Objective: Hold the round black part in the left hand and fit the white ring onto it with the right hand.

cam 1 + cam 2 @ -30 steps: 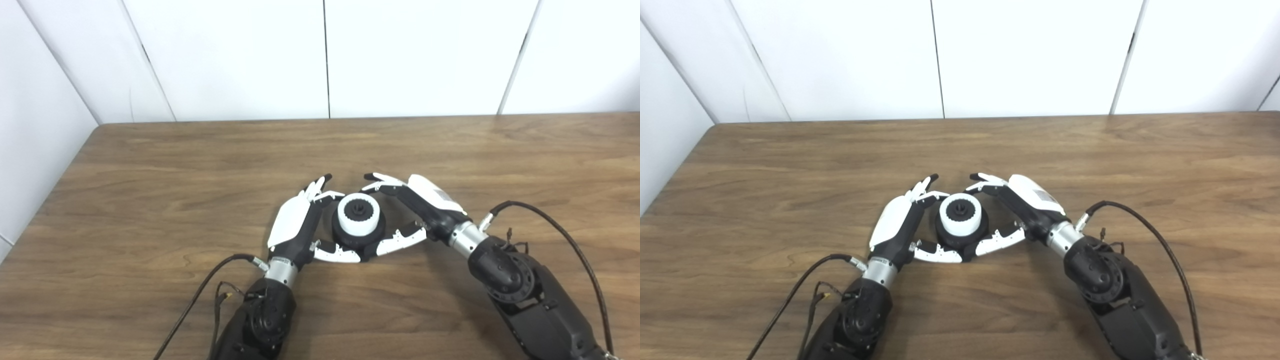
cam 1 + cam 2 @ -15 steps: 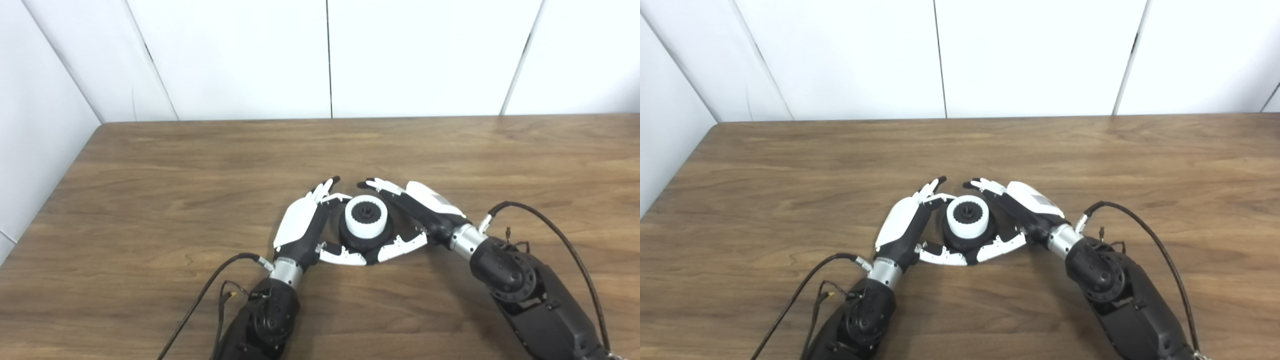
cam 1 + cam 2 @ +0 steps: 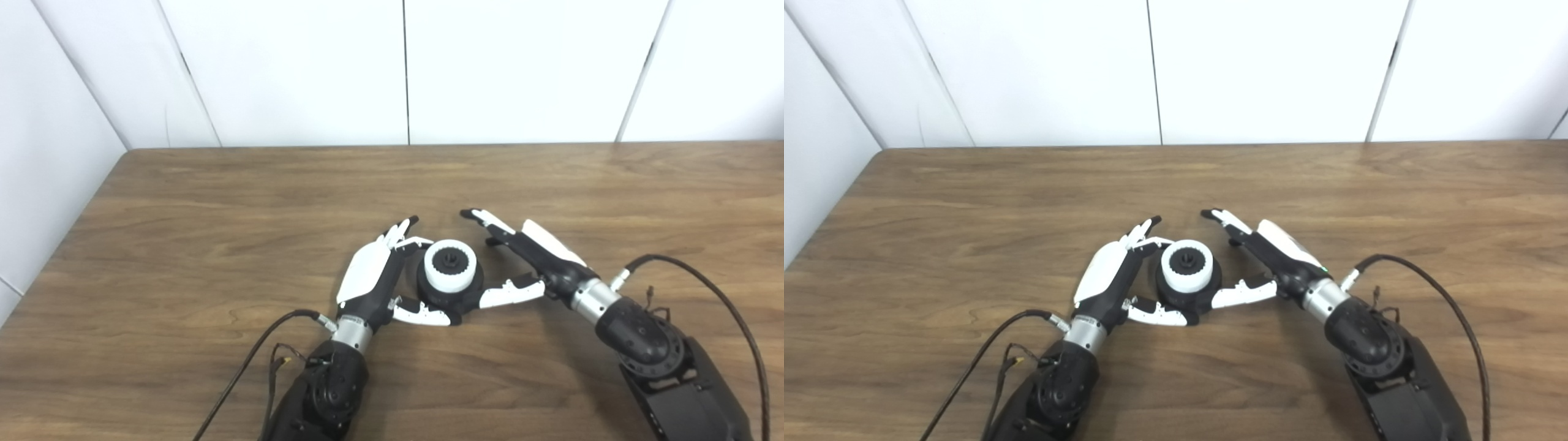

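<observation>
No text, label, brand or number can be read in either view. The left hand [image 3: 369, 278] carries a small dark mark near its wrist, at about 7 o'clock from the white ring [image 3: 450, 266] — too small and blurred to make out.

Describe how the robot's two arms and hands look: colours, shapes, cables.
Both are alike: the left hand and right hand have white back shells, black palms and black-tipped white fingers. Silver wrist collars join bulky black forearms with round joints. A dark cable loops from each wrist.
</observation>
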{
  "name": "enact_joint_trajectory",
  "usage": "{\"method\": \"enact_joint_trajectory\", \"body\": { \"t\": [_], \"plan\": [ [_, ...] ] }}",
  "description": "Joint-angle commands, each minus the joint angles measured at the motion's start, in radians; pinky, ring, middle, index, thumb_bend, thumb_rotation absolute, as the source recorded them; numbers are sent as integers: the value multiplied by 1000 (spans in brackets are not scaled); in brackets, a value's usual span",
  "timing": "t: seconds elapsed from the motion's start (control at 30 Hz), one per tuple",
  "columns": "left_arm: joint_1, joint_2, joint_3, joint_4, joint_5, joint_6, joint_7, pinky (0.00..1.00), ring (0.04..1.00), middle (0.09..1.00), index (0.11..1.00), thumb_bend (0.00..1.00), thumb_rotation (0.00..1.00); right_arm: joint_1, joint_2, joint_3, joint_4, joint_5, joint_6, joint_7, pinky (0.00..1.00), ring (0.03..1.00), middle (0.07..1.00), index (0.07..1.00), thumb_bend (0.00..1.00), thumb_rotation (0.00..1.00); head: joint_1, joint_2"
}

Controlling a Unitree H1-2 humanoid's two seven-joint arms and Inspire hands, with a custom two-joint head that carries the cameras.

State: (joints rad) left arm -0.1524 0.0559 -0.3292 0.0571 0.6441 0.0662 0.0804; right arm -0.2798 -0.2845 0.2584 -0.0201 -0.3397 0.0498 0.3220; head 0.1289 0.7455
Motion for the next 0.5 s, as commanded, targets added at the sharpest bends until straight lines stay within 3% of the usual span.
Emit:
{"method": "enact_joint_trajectory", "body": {
  "t": [0.0,0.47],
  "plan": [
    [-7,0,0,-15,3,-7,4,1000,1000,1000,671,955,228,-1,4,-24,-29,14,-18,-27,879,977,995,962,1000,527,-2,0],
    [-4,5,6,-35,7,3,-10,1000,1000,1000,672,955,229,65,18,-51,-74,43,-23,-46,874,936,958,919,987,358,-17,3]
  ]
}}
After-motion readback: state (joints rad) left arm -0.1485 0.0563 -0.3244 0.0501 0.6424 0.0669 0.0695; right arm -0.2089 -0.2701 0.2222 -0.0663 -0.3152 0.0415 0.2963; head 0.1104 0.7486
